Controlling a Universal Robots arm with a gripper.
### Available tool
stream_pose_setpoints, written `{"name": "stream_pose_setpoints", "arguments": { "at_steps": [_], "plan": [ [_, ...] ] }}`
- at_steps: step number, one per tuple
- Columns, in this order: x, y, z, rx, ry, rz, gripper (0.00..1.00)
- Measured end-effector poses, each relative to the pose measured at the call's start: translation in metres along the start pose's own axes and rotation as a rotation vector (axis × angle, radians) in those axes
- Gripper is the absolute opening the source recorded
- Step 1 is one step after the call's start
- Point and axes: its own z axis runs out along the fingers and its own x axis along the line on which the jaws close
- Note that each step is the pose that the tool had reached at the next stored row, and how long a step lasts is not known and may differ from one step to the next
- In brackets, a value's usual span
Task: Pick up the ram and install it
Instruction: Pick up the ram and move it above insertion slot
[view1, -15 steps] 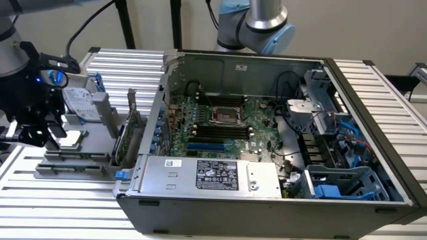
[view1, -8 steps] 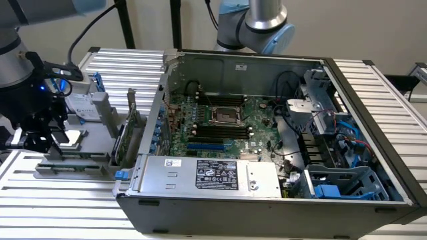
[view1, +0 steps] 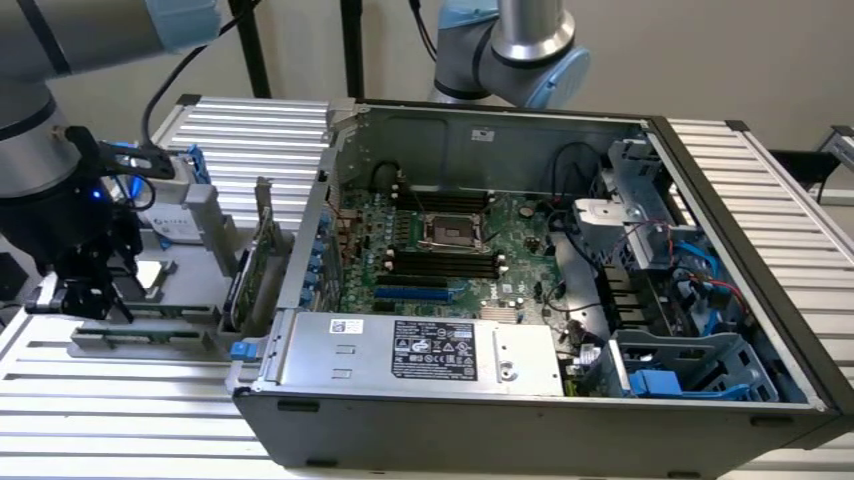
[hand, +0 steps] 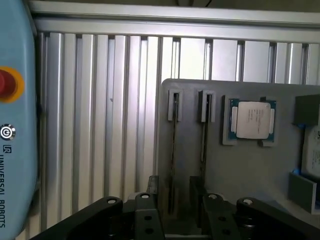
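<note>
The end effector (hand: 174, 194) is low over a grey holder tray (hand: 240, 180) that lies on the ribbed aluminium worktop (view1: 134, 400), at the exterior view's left of the open computer case (view1: 534, 425). Its two dark fingers (hand: 152, 192) stand apart, one on each side of a narrow slot in the tray, with a clear gap between them and nothing clamped.

In that slot the ram (hand: 173, 150) stands on its long edge, seen as a thin dark line running away from the fingers toward the far end of the tray. It passes between the fingers, and I cannot tell whether either finger touches it. A second slot (hand: 204, 145) runs parallel just beside the first, and the nearer end of it is hidden behind one finger.

Farther along the same tray, a square silver processor chip (hand: 252, 120) on a green board sits flat in its own pocket, well apart from the fingers.

In the exterior view an upright expansion card (view1: 260, 265) with a metal bracket stands between the tray and the case. Inside the case the motherboard (view1: 454, 240) lies open to view, with black memory slots (view1: 447, 262) beside the central socket.
</note>
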Motion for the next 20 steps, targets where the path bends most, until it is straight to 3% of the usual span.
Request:
{"name": "stream_pose_setpoints", "arguments": {
  "at_steps": [11,20],
  "plan": [
    [0.003,-0.0044,0.0199,0.0001,0.0006,-0.027,0.39],
    [0.002,-0.005,0.0362,0.0,0.0001,-0.005,0.39]
  ]
}}
